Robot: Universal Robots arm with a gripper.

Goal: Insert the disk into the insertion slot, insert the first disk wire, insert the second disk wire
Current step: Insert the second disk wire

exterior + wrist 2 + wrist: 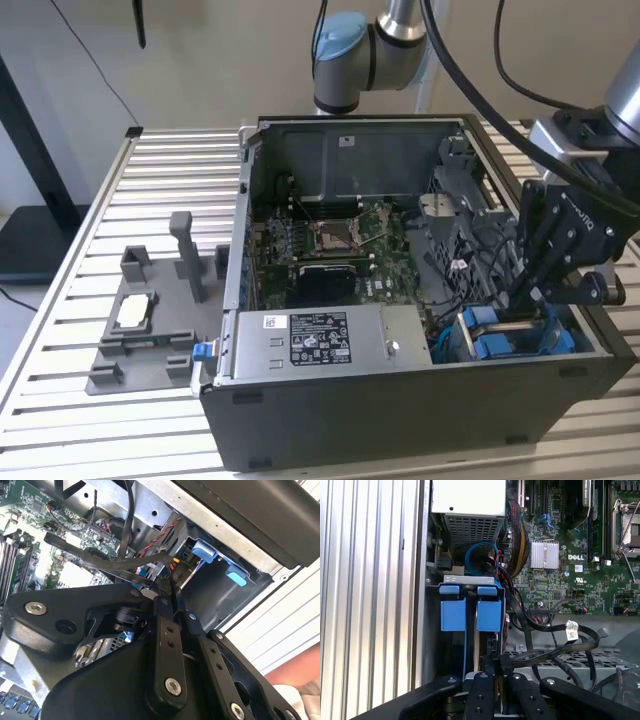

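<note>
At the insertion slot (520, 340), hand (522, 305).

From my remote station: power supply box (320, 345) lower centre, motherboard (325, 245) mid-frame, grey holder (150, 325) at the exterior view's left.

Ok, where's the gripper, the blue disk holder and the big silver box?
gripper (517, 303), exterior view, between its fingertips.
disk carrier (489, 616), first wrist view, on a blue tab.
power supply (310, 340), exterior view, on its label.

Even bright lighting, dim case interior, soft focus, glare on slats
</note>
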